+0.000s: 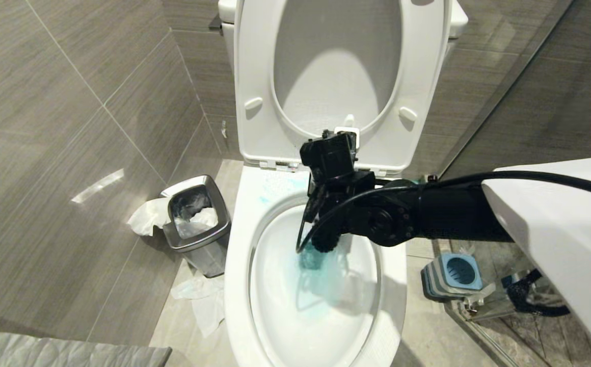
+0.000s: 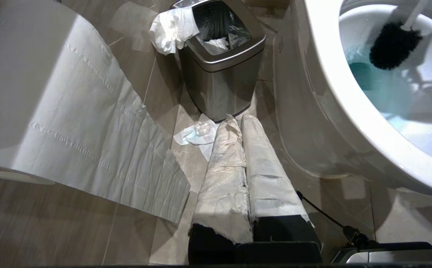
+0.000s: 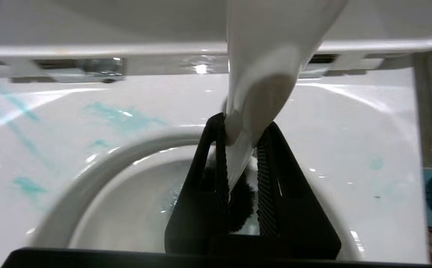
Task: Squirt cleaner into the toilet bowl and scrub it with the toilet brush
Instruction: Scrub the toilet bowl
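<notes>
The toilet bowl (image 1: pixel 239 265) stands open, its seat and lid raised. Turquoise cleaner (image 1: pixel 316 267) pools in the basin and smears the back rim (image 3: pixel 119 115). My right gripper (image 3: pixel 244 126) reaches in from the right over the bowl (image 3: pixel 350 130) and is shut on the toilet brush's white handle (image 3: pixel 264 74). The black bristle head (image 1: pixel 323 240) hangs just above the tinted pool; it also shows in the left wrist view (image 2: pixel 393 46). My left gripper (image 2: pixel 238 121), its fingers wrapped in white paper, is shut on nothing, low beside the toilet bowl (image 2: pixel 324 93).
A steel waste bin (image 1: pixel 196 224) with tissue over its edge stands left of the toilet, with crumpled paper (image 1: pixel 201 300) on the floor. The blue-and-grey brush holder (image 1: pixel 453 275) sits on the right by a glass panel. A toilet paper roll (image 2: pixel 33 93) hangs near the left arm.
</notes>
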Available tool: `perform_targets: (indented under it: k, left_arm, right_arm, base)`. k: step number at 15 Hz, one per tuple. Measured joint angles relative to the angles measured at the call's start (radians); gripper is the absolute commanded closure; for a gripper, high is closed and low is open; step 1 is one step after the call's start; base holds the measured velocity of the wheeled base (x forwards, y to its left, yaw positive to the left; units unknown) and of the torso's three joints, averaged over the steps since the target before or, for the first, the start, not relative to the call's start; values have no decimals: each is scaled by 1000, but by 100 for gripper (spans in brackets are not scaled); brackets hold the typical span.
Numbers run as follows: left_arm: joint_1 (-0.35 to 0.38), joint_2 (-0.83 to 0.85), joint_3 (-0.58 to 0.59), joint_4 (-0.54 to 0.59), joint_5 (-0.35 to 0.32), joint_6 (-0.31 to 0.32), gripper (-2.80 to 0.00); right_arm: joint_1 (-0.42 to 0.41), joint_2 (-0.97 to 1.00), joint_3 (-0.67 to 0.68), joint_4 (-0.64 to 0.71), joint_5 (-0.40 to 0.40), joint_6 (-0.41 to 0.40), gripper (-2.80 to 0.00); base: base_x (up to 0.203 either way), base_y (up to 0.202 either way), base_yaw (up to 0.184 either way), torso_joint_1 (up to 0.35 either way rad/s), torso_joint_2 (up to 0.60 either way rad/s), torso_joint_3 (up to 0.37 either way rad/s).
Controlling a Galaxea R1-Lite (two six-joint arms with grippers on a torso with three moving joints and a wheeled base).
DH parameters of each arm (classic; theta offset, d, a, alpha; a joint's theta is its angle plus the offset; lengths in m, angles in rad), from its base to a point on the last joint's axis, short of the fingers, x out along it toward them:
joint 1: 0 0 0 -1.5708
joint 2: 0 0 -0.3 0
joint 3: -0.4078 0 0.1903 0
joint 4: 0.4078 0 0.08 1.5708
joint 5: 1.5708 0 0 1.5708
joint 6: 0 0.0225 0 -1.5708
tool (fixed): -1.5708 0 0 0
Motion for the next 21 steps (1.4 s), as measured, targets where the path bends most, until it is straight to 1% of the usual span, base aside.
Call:
perform_targets:
  k: [2,4,5,7,9,11,13,16,17,21]
  left_arm:
    - [0,0,0,0,0,0,0]
    - [0,0,0,0,0,0,0]
    - [0,0,0,0,0,-1,0]
    - [0,0,0,0,0,0,0]
    - [0,0,0,0,0,0,0]
    - [-1,0,0,0,0,0,0]
    - [0,0,0,0,0,0,0]
    - [0,0,0,0,0,0,0]
    - [0,0,0,0,0,0,0]
    - [0,0,0,0,0,0,0]
  right_arm:
    - [-12,-56,115,-1,32,-16,0]
    - [-9,-132,276,-5,64,-17,0]
    - [8,-175,366,-13,75,-9,0]
    - [76,-244,524,-51,94,24,0]
    - [160,-272,614,-117,101,56,0]
    - [214,-255,616,-177,102,66,0]
    - [236,-218,550,-192,101,66,0]
    - [241,-149,395,-189,94,48,0]
    - [238,-131,354,-189,88,25,0]
    - [204,-114,317,-187,73,-58,0]
  base:
    - [0,0,0,0,0,0]
    - [0,0,0,0,0,0]
    - [0,0,0,0,0,0]
    - [0,0,0,0,0,0]
    - [0,0,0,0,0,0]
    - [0,0,0,0,0,0]
    - [0,0,0,0,0,0]
    - [0,0,0,0,0,0]
    - [0,0,0,0,0,0]
    - [0,0,0,0,0,0]
